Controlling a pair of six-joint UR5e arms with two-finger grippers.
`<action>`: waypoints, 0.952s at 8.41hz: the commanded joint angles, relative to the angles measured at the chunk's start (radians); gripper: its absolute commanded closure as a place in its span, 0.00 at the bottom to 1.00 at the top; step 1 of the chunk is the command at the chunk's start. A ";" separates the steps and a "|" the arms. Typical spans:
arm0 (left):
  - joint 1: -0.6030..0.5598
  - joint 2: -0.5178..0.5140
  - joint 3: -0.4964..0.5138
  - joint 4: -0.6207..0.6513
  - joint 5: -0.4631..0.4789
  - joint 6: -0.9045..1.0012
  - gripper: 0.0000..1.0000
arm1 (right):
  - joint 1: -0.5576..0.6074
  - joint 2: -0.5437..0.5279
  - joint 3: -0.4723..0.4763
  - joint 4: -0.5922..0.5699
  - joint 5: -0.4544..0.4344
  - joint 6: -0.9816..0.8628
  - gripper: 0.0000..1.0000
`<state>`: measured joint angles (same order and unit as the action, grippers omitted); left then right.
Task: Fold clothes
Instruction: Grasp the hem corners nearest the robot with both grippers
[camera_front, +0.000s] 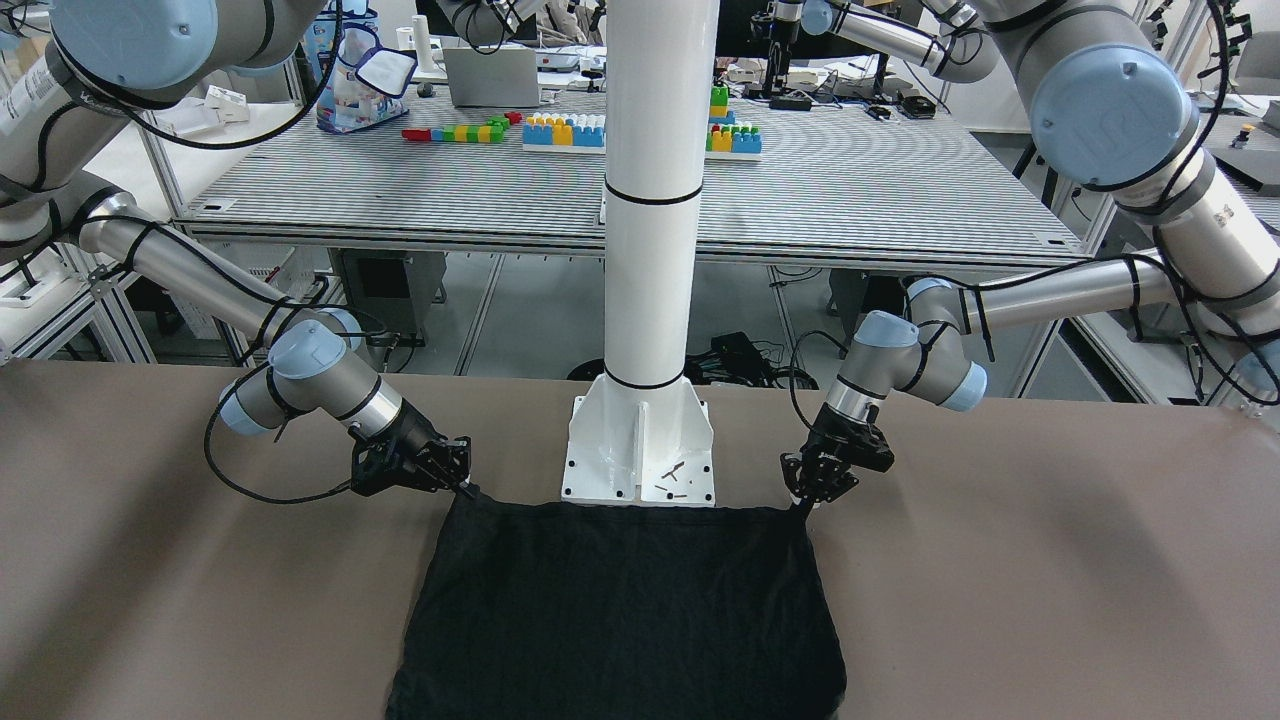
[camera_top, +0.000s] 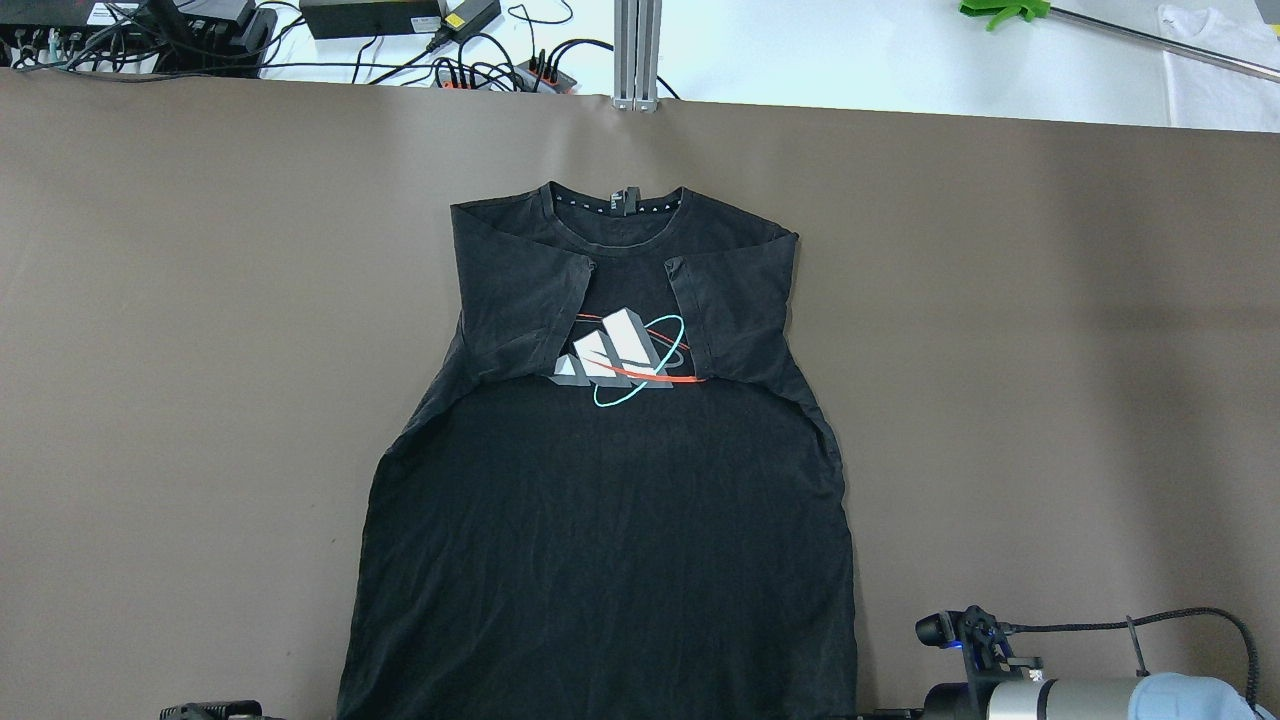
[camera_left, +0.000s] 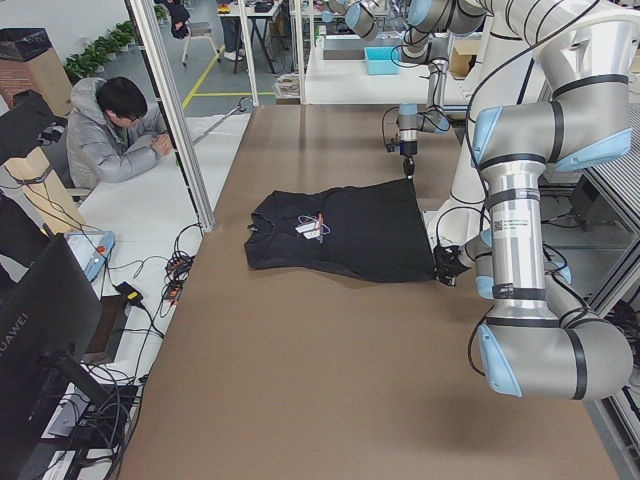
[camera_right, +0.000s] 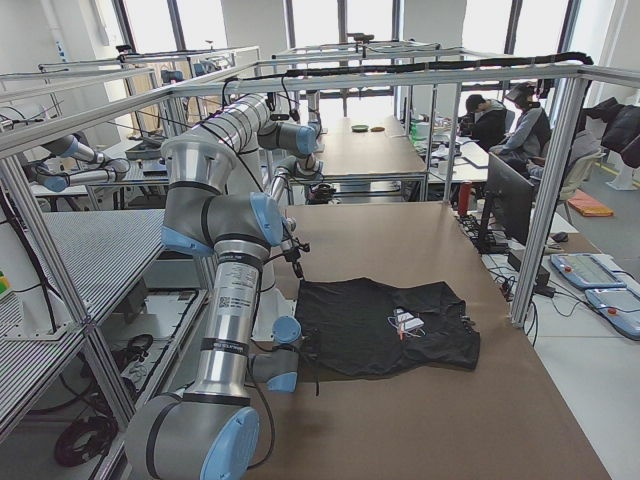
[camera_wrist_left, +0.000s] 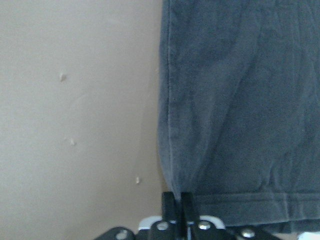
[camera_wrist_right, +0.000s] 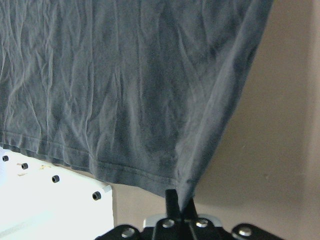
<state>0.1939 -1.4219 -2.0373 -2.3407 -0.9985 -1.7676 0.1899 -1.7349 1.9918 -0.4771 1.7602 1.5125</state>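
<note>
The thin black fabric T-shirt (camera_top: 600, 520) lies flat ahead of the left gripper (camera_wrist_left: 176, 200) and right gripper (camera_wrist_right: 179, 199), the right clamped on a hem corner, the left still closing on the other; uneven lifting may pull one corner free.

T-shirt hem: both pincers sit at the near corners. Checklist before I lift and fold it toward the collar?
1. Left pincer closing on T-shirt hem corner: ok.
2. Right pincer shut on the other corner: ok.
3. Both sleeves folded in over the chest: ok.
4. Body flat, fine wrinkles only: ok.
5. Collar flat on the table: ok.
6. Both fabric layers pinched: cannot tell.
</note>
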 joint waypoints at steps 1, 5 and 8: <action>-0.001 -0.003 -0.036 -0.002 -0.014 0.004 1.00 | 0.008 0.000 0.005 0.000 0.010 0.000 1.00; -0.086 0.012 -0.115 -0.003 -0.121 0.010 1.00 | 0.014 -0.005 0.062 0.006 0.019 0.056 1.00; -0.210 0.008 -0.207 -0.057 -0.328 0.072 1.00 | 0.084 -0.012 0.122 0.006 0.140 0.083 1.00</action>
<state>0.0642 -1.4145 -2.1810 -2.3583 -1.1960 -1.7369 0.2180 -1.7453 2.0787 -0.4714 1.8119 1.5681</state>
